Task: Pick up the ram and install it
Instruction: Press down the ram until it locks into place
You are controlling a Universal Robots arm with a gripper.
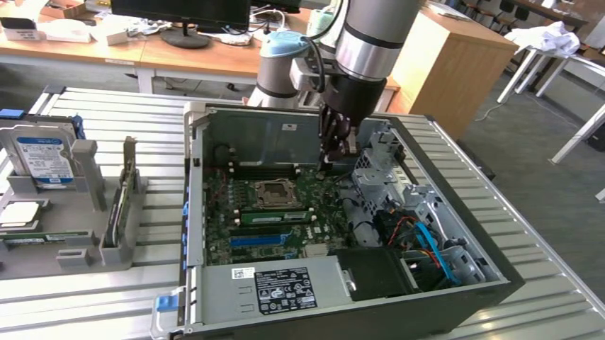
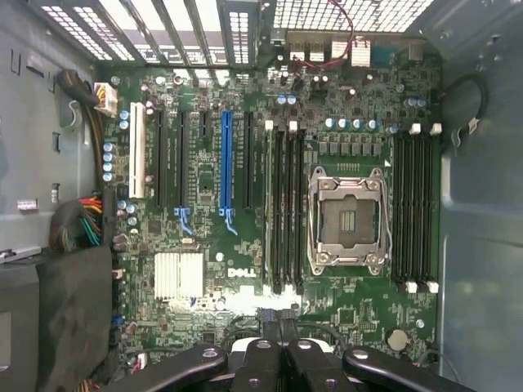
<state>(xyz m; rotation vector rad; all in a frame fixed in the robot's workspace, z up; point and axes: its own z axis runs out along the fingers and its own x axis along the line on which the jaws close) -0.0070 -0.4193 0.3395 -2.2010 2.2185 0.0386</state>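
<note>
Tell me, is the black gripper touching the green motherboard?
Apart. In the wrist view the gripper, fingers shut, hangs above the motherboard.

A ribbed metal surface (image 1: 113,106) of pale slats spans the foreground of the exterior view. Behind it stand light wooden desks (image 1: 142,49) carrying a black monitor (image 1: 180,13) on a round foot. At the exterior view's right is a wooden cabinet (image 1: 454,64), grey floor (image 1: 548,205), and white table legs (image 1: 529,71).
</note>
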